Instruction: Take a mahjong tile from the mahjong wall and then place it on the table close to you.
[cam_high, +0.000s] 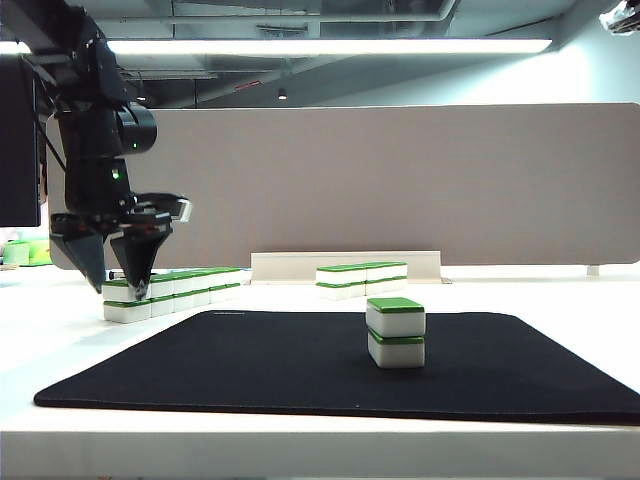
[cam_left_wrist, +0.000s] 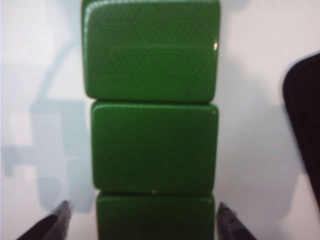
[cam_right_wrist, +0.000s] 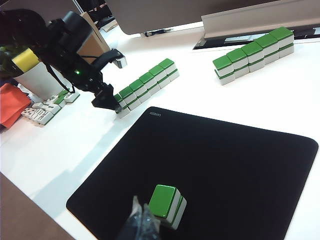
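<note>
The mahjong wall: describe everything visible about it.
The mahjong wall is a straight row of small white blocks with glossy green tops, stacked two high, standing on the white table beside the black mat. The left wrist view shows a fine geometric pattern on the green tops. The left gripper is over its near end, fingers open to either side of the end tile; contact is not visible. The right gripper is far from it.
</note>
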